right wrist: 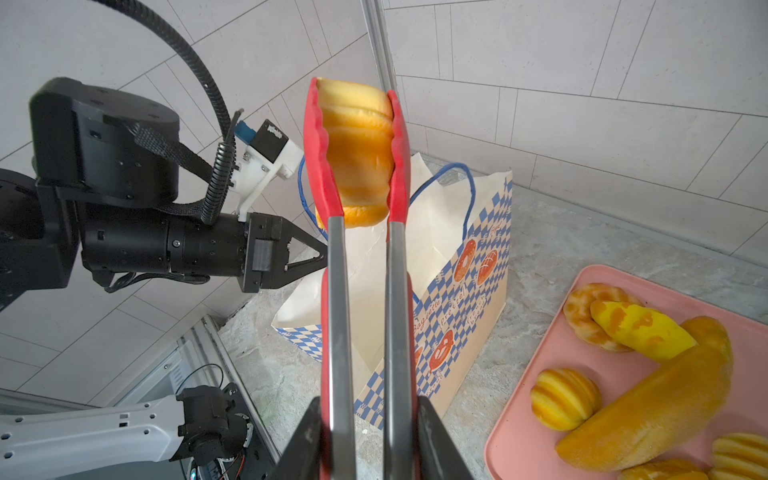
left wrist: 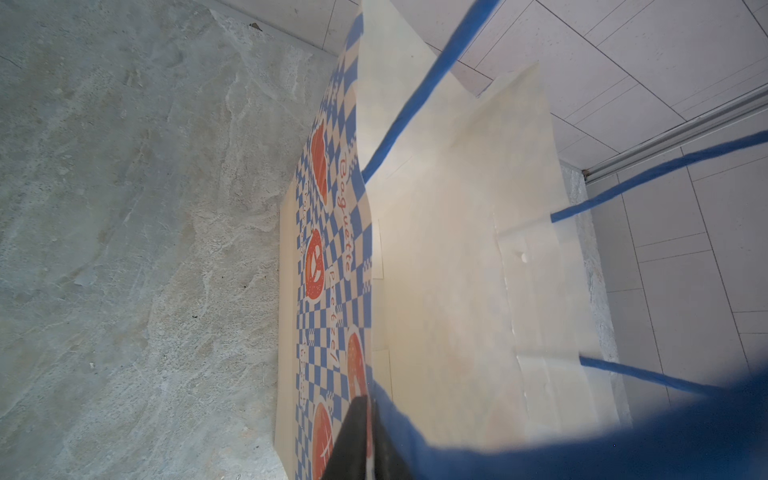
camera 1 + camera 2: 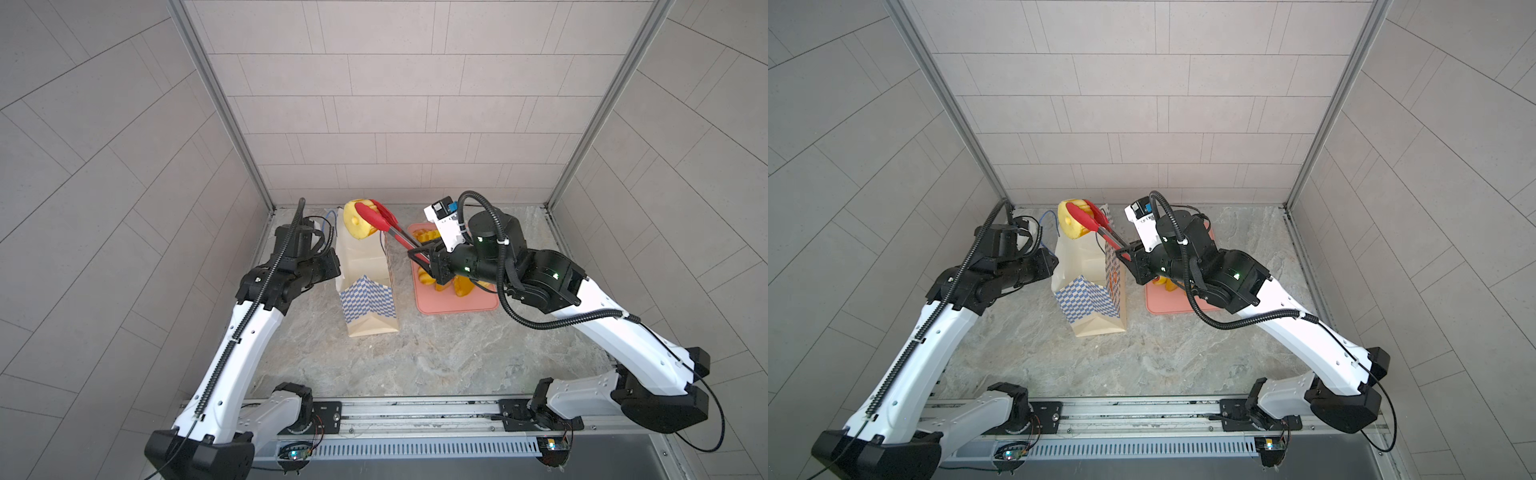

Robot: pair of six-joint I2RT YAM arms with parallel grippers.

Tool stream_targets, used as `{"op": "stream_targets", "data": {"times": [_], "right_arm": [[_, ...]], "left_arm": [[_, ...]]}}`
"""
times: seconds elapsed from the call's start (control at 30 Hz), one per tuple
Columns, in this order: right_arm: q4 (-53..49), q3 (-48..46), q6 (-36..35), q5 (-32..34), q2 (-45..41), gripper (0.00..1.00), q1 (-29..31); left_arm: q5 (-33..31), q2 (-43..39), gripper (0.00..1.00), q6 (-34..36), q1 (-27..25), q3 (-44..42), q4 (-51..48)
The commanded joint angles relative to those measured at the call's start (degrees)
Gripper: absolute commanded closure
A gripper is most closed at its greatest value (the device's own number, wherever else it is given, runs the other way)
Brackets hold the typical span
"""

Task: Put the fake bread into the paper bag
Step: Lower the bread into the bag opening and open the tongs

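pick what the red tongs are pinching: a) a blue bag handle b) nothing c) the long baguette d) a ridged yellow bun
d: the tongs in the right gripper clamp a ridged yellow bun near the paper bag, while the baguette lies on the pink tray.
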Motion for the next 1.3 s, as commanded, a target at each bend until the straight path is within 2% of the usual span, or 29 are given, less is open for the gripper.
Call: {"op": "stream_targets", "data": {"times": [0.0, 0.6, 0.97, 1.27], "right_arm": [[0.87, 1.62, -1.21, 2.01, 0.27, 0.69, 0.48], [-7.61, 2.36, -4.83, 4.92, 3.01, 0.69, 1.62], [-7.41, 2.59, -4.99, 5.27, 3.39, 0.51, 1.80], [-7.11, 2.56, -4.89, 5.32, 2.90, 0.48, 1.81]], "left_arm": [[0.11, -1.30, 0.87, -0.24, -0.19, -0.64, 0.77], [0.23, -1.01, 0.87, -0.24, -0.27, -0.55, 1.03], [0.35, -0.97, 0.87, -0.27, -0.18, -0.55, 0.90], [0.44, -0.88, 0.87, -0.24, -0.18, -0.58, 0.94]]}}
